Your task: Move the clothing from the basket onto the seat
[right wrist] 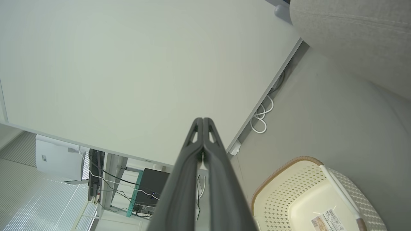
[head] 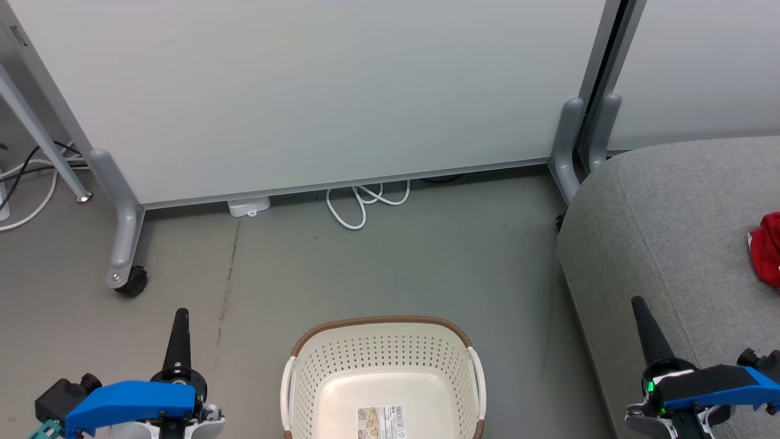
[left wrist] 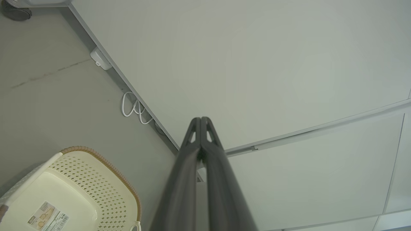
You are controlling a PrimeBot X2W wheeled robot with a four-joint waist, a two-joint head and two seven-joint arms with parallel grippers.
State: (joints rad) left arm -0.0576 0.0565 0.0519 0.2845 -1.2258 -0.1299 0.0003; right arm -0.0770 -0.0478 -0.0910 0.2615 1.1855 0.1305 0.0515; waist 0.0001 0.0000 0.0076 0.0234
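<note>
Plainly, the clothing (head: 766, 247) is light, limp stuff: a bright red bundle of soft fabric with a sliver of white trim, crumpled rather than folded. It will most likely sag and trail from whatever point is pinched, and a firm squeeze should do it no harm. A raised fold near the middle of the heap looks the best place to take hold, since a grip on a loose edge would probably let the rest drag. It lies on the grey seat (head: 670, 213), far to the right of the basket (head: 384, 321) and a little farther back than the basket's far rim, partly cut off by the edge of the head view. The basket's inside, as far as it shows, holds nothing but its label sticker (head: 381, 421), so I judge little or nothing is left to move. Both pairs of fingers are pressed together with nothing between them: the left gripper (head: 181, 314) stands left of the basket, the right gripper (head: 638, 302) right of it over the seat's near edge. The red bundle sits farther right of the basket than the right gripper, well apart from its tips.
</note>
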